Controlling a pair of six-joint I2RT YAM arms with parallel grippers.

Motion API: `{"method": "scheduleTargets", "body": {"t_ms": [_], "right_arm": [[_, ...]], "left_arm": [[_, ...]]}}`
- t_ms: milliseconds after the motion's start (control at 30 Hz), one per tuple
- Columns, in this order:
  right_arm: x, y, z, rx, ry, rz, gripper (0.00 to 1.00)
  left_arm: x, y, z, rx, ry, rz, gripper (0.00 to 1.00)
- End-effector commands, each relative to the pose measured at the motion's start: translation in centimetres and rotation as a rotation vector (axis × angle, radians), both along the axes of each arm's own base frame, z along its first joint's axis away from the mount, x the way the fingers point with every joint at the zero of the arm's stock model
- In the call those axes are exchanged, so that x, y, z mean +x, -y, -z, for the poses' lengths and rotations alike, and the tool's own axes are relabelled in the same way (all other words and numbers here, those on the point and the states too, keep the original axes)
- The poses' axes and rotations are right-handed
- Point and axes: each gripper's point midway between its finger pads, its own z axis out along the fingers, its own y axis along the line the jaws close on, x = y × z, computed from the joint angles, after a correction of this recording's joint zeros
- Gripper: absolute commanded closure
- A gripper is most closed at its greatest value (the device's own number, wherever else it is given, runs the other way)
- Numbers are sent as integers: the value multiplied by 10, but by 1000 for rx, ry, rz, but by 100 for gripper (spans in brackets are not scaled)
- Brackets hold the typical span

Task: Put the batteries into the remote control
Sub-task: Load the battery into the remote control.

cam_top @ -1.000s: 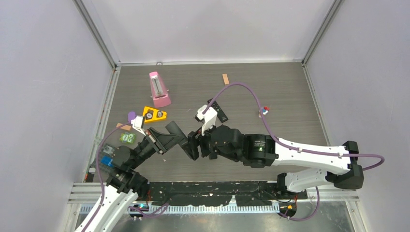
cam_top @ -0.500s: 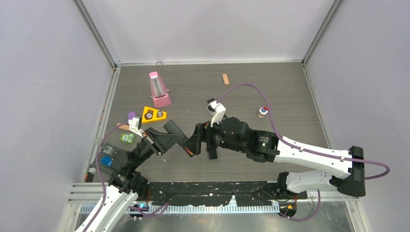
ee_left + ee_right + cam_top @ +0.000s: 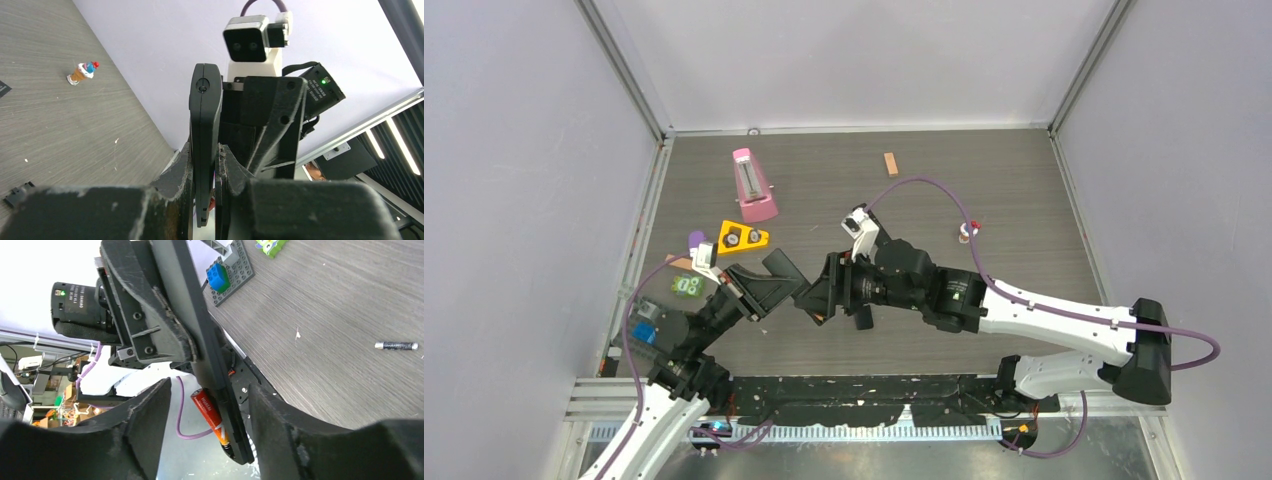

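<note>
My left gripper [image 3: 786, 283] is shut on the black remote control [image 3: 205, 115] and holds it edge-on above the table; its jaws [image 3: 204, 155] clamp the remote's flat faces. My right gripper [image 3: 826, 296] meets it from the right. In the right wrist view the right gripper [image 3: 210, 390] is open, with its jaws on either side of the remote's end [image 3: 200, 340]. A red-and-orange battery [image 3: 212, 415] lies against the remote's underside, touched by neither finger. A second, dark battery [image 3: 396, 345] lies on the table.
A pink metronome [image 3: 752, 185], a yellow wedge [image 3: 742, 237], a green brick [image 3: 688, 286] and a grey baseplate with a blue brick [image 3: 227, 275] lie on the left. A small ice-cream figure [image 3: 967, 231] and a wooden block [image 3: 890, 163] lie farther back. A small black piece [image 3: 17, 194] lies on the table.
The right arm has stretched out and its wrist has turned, keeping the gripper at the remote. The black bar on the table behind it is now partly hidden. The left gripper has held still.
</note>
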Motion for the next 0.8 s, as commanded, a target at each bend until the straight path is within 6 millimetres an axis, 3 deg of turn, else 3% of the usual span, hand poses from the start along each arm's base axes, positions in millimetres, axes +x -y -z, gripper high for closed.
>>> {"method": "scheduleTargets", "body": {"t_ms": [0,233,533,633,767], "right_arm": [[-4,-7,-7,63,-39,-28,41],[-6,-6,-6,120,-48,-37,63],[-10,-9,8,91,-54,-69,74],[-9,-8,11,78,-43,-69,68],[-6,-3,3,87,-10,-49,48]], "left_arm": [[-3,-3,-17,-23,55,-12,100],[-3,-4,-18,-29,56,-15,100],[-2,-5,-25,-55,60,-18,100],[-2,-5,-25,-56,60,-17,100],[-2,-5,-24,-56,59,-18,100]]}}
